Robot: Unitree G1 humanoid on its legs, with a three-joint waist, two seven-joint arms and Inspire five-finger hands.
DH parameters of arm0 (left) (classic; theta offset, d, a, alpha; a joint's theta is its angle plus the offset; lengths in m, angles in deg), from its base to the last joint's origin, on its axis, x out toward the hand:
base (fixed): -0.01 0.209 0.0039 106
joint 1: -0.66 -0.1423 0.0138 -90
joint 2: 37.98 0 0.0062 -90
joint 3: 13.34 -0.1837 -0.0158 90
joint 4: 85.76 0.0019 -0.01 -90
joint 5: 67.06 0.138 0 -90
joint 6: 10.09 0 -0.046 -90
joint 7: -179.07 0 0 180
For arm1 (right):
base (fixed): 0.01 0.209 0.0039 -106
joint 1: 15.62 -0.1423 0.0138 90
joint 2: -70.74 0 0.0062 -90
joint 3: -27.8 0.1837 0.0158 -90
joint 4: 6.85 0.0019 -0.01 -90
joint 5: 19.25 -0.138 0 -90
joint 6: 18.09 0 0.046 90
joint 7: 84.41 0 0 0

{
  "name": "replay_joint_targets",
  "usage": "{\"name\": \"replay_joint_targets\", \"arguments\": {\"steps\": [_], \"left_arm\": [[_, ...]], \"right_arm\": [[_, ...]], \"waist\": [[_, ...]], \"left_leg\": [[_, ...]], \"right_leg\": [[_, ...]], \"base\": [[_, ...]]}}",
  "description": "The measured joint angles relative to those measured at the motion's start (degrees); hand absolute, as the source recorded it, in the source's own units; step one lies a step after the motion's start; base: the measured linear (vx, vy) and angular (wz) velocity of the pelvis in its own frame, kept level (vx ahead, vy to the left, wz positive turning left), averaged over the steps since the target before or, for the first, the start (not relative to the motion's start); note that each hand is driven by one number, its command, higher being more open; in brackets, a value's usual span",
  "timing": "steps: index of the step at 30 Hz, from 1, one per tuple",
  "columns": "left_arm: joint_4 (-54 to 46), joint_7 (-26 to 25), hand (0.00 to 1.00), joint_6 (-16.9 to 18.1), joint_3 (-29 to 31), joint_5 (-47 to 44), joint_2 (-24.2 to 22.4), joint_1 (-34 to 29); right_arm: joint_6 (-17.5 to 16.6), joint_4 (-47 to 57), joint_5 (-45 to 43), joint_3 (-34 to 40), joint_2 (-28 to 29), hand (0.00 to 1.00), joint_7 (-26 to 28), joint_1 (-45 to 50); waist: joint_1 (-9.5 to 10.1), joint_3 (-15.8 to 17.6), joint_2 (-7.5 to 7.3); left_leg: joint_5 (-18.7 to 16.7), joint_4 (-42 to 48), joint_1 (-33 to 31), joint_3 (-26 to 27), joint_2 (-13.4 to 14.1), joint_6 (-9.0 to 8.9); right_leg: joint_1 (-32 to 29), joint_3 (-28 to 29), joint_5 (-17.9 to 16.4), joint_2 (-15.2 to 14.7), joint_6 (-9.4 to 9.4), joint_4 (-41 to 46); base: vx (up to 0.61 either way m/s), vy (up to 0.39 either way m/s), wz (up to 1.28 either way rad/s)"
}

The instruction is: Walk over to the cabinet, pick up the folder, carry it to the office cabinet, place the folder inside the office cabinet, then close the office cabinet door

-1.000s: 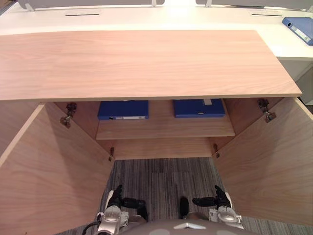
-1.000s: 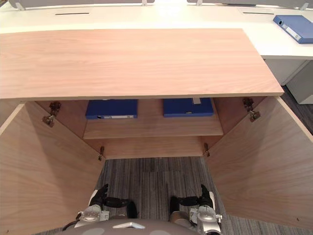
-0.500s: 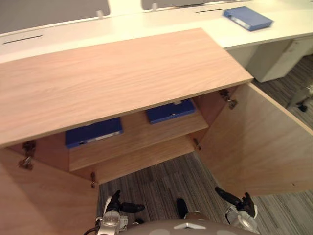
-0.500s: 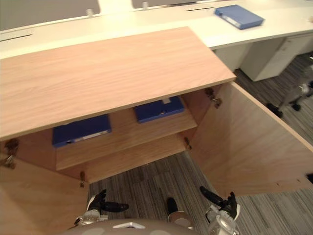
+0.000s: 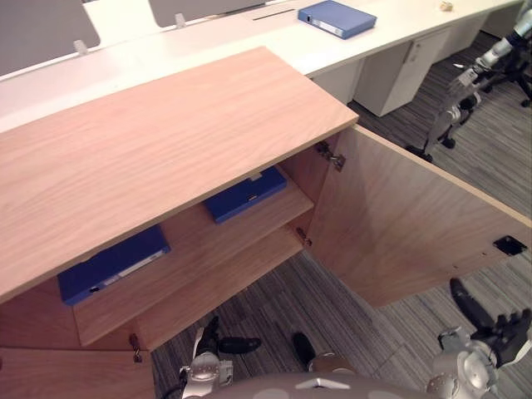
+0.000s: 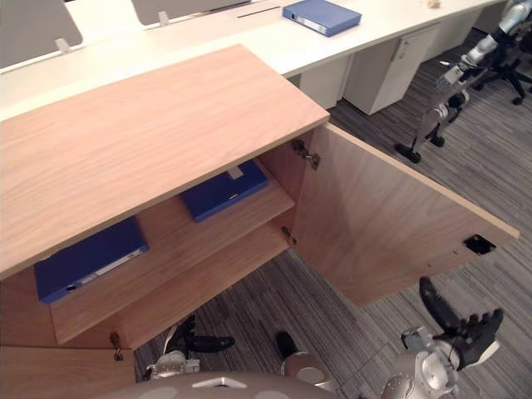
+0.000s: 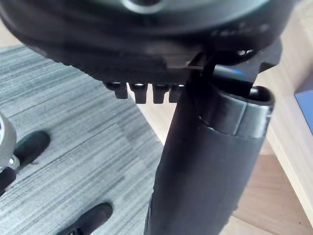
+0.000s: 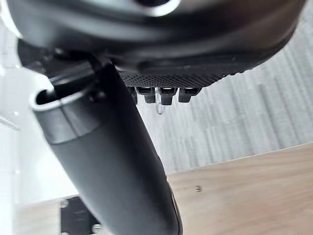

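Wood-grain office cabinet point(image 5: 166, 141) stood with its doors open in the left eye view, the right door point(image 5: 399, 224) angled out over grey striped carpet point(image 5: 274, 307). Two blue folders lay flat on its upper shelf point(image 5: 191, 249), well apart: the left shelf folder point(image 5: 112, 264) and the right shelf folder point(image 5: 245, 195). The worktop folder point(image 5: 337, 18), also blue, lay on the white worktop point(image 5: 166, 50) behind the cabinet, far from both hands. The left hand point(image 5: 218, 341) hung low over the carpet in front of the open cabinet, and the right hand point(image 5: 490, 320) hung near the outer edge of the right door. The right eye view showed the right hand's fingers point(image 6: 436, 303) straight and holding nothing. In the left wrist view the thumb point(image 7: 205, 171) stood out from a relaxed, empty hand above the carpet, with the cabinet's wood beyond. In the right wrist view the hand was likewise loose and empty, and past it lay carpet and the door's wooden face with a dark latch plate point(image 8: 73, 220).
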Motion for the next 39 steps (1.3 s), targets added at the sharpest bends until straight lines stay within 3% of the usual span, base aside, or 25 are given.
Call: {"name": "replay_joint_targets", "arguments": {"steps": [5, 12, 17, 28, 37, 39], "left_arm": [[-0.43, -0.01, 1.00, 0.11, -2.58, -0.03, 0.07, 1.72], [0.11, 0.50, 1.00, 0.77, -9.74, 0.02, 0.87, 2.22], [1.15, 0.64, 1.00, 1.16, -13.04, 0.75, 1.47, 1.72], [3.15, 0.95, 1.00, 1.26, -13.61, 2.03, 4.57, 1.08], [3.17, 1.17, 1.00, 1.31, -13.72, 2.17, 6.56, 1.19], [3.17, 1.20, 1.00, 1.61, -13.75, 2.53, 6.62, 1.17]], "right_arm": [[0.01, 0.04, -0.04, 1.65, -5.00, 1.00, -0.14, -4.22], [0.36, -5.99, 1.59, -0.62, -14.39, 1.00, 5.08, -7.85], [1.26, -11.40, 4.02, -4.15, -17.63, 1.00, 8.30, -9.38], [2.73, -17.28, 5.17, -12.24, -21.59, 1.00, 10.59, -10.30], [2.76, -16.25, 7.28, -15.83, -21.37, 1.00, 9.95, -9.77], [2.78, -11.69, 7.67, -16.65, -19.11, 1.00, 9.76, -6.47]], "waist": [[-0.17, 0.52, 0.65], [-0.51, 1.75, 0.25], [-0.73, 2.44, 0.31], [-0.91, 3.04, 1.27], [-2.79, 3.15, 1.05], [-2.81, 3.25, 0.82]], "left_leg": [[0.00, 0.29, -0.34, 1.22, 0.26, 0.00], [0.03, 0.45, -1.46, 1.36, -0.18, 0.04], [0.19, 0.39, -1.98, 1.28, -0.73, 0.26], [0.66, -0.01, -3.30, -0.48, -2.24, 0.97], [1.32, -0.75, -3.57, -2.21, -3.39, 2.00], [1.52, -0.76, -3.66, -2.40, -3.50, 2.20]], "right_leg": [[-0.91, 1.22, 0.18, 0.62, 0.01, 0.36], [-1.96, 1.79, 0.81, 0.48, 0.37, 0.11], [-2.30, 1.99, 1.27, -0.14, 0.67, -0.33], [-2.55, 0.84, 2.15, -1.57, 1.30, -1.73], [-1.72, 0.09, 3.55, -2.95, 1.74, -3.91], [-1.67, 0.08, 4.17, -3.18, 1.68, -4.78]], "base": [[0.00, -0.017, -0.13], [0.00, -0.005, -0.02], [0.00, 0.000, 0.00], [-0.01, 0.011, 0.06], [-0.02, 0.006, 0.06], [0.00, 0.000, 0.00]]}}
